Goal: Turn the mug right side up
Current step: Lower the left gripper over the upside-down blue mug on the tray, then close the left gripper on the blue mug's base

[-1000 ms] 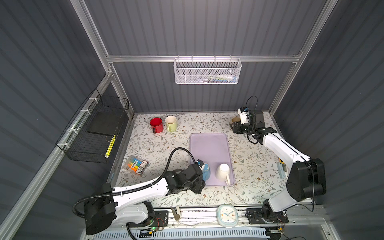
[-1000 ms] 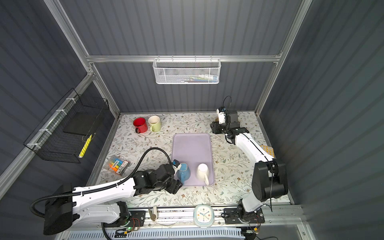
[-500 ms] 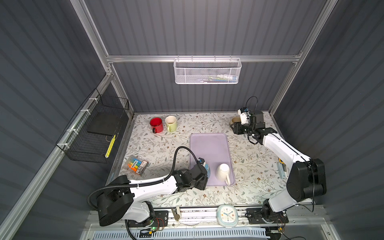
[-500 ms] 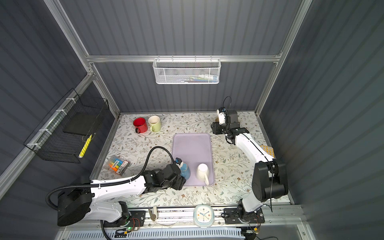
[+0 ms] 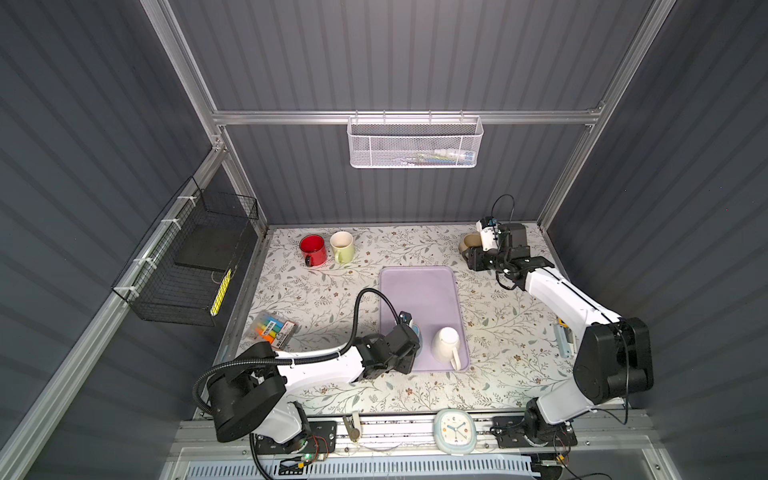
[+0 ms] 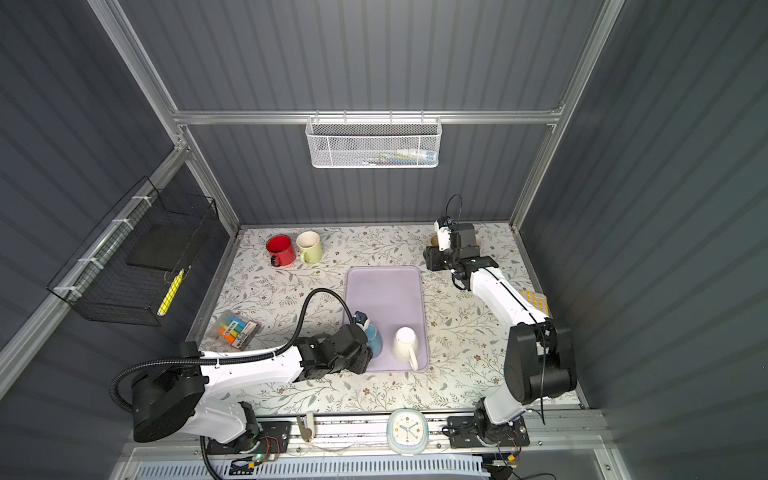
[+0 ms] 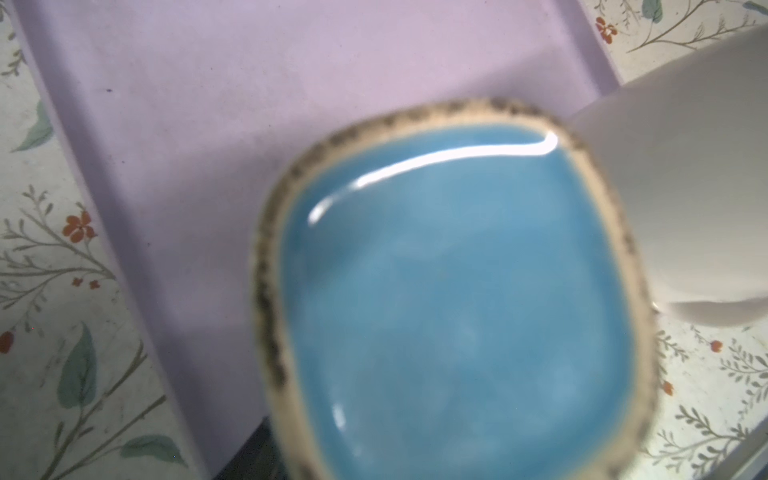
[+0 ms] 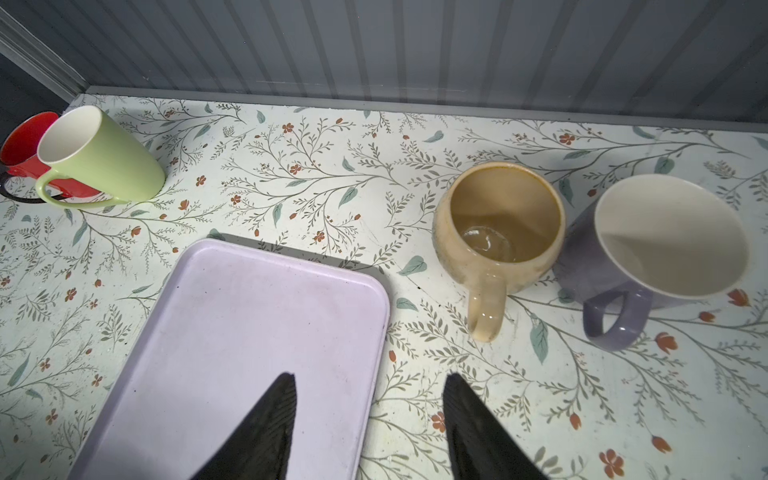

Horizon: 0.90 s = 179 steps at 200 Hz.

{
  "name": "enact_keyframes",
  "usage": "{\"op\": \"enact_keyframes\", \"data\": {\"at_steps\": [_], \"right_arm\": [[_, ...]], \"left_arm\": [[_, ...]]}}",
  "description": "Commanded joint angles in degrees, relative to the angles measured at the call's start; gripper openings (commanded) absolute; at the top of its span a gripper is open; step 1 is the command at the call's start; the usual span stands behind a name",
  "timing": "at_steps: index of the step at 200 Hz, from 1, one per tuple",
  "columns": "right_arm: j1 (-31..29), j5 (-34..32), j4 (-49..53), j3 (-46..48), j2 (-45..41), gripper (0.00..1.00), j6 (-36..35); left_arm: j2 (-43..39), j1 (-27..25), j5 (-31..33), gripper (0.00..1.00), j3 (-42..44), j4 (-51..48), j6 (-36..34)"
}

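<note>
The blue glazed ceramic mug (image 6: 375,338) is sitting at about 7 o'clock on the lavender rectangular plastic tray (image 5: 419,291). The white ceramic mug (image 5: 444,347) is standing upside down just beside it, at its 3 o'clock. The left gripper (image 6: 365,345) is reaching the blue mug from 9 o'clock. Its fingers are hidden, so I cannot tell if they are gripping. The right gripper (image 8: 370,378) is hovering over the tray's 1 o'clock corner with its fingers apart and empty, near the round beige mug (image 8: 498,224).
</note>
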State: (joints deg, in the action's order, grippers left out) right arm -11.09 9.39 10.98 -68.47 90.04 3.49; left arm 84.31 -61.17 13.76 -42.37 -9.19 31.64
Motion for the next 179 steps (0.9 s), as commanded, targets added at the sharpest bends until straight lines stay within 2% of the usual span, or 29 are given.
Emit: {"op": "enact_keyframes", "data": {"at_steps": [1,46,72,140,179], "right_arm": [[0.0,-1.4,1.0,0.8,-1.8,0.59,-1.2],[0.1,-2.2,1.4,1.1,-2.2,0.59,-1.4],[0.1,-2.4,1.6,1.1,-2.3,0.59,-1.5],[0.2,-2.7,1.9,1.6,-2.8,0.59,-1.9],[0.2,-2.0,1.8,1.4,-2.7,0.59,-1.4]], "left_arm": [[0.8,2.2,-0.1,0.57,-1.6,2.4,-3.0],[3.3,4.9,-1.8,0.47,-3.4,4.7,-6.9],[4.8,6.2,-2.5,0.46,-4.4,6.7,-8.8],[3.1,6.5,-6.3,0.57,-1.6,6.0,-8.9],[4.4,6.4,-6.9,0.59,-0.8,7.5,-9.0]]}}
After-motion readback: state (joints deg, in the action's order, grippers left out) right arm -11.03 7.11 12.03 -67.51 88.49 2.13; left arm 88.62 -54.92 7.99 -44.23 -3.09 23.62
